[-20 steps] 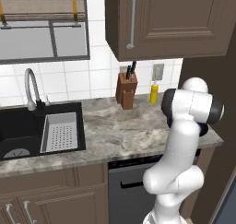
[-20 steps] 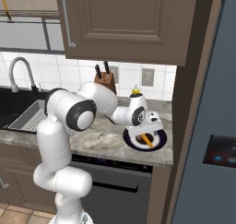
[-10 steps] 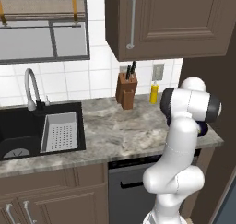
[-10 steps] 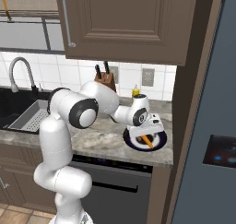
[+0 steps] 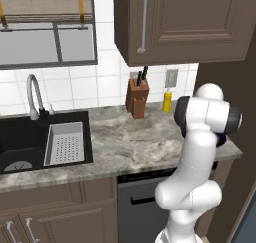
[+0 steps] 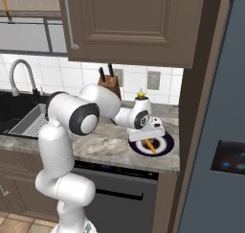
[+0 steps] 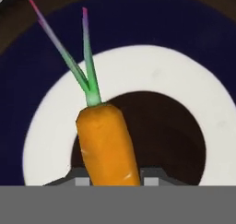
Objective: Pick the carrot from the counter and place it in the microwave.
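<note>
Carrot [image 7: 108, 144] on plate [image 7: 46, 71] — tip cut off | fingers [image 7: 154, 174] barely visible — grip unclear

White tiled wall [image 5: 112, 84] behind, brown wall cabinet [image 5: 185, 22] above, window [image 5: 47, 27] left.

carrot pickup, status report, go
Gripper down over the carrot, fingertips either side; grip unconfirmed. Carrot lies on dark-rimmed plate on the counter. Nothing blocking it.

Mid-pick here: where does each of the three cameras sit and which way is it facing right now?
Left base view: behind-left of the arm, looking over the counter and sink; arm at lower right.
Right base view: behind-right, same counter; arm reaches to the plate with the gripper over the carrot.
Hand view: looks down at the carrot; fingertips flank it.
</note>
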Robot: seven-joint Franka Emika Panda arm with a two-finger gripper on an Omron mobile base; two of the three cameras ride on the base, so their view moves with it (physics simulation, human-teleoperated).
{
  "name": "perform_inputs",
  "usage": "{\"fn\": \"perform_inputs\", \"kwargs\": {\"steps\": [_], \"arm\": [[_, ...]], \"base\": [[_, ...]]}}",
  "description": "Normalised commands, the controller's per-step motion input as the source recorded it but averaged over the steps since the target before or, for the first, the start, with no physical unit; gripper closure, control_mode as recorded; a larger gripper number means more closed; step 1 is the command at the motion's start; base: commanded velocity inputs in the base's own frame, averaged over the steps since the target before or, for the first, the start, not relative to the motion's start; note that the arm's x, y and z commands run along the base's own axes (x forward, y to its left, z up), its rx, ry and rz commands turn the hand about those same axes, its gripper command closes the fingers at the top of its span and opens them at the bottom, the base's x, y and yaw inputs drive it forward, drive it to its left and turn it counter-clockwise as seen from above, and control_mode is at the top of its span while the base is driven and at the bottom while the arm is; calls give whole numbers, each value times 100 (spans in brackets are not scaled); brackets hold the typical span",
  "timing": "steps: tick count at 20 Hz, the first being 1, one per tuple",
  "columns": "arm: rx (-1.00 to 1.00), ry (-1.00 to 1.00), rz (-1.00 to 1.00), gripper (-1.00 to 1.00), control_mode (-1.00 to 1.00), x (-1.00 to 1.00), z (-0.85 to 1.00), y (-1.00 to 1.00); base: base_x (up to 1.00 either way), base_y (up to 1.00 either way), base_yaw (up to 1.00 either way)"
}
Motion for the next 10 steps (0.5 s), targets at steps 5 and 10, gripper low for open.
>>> {"fn": "perform_inputs", "kwargs": {"steps": [5,10], "arm": [[0,0,0,100,-100,-8,19,45],[1,-2,0,100,-100,-61,94,70]], "base": [[0,0,0],[0,0,0]]}}
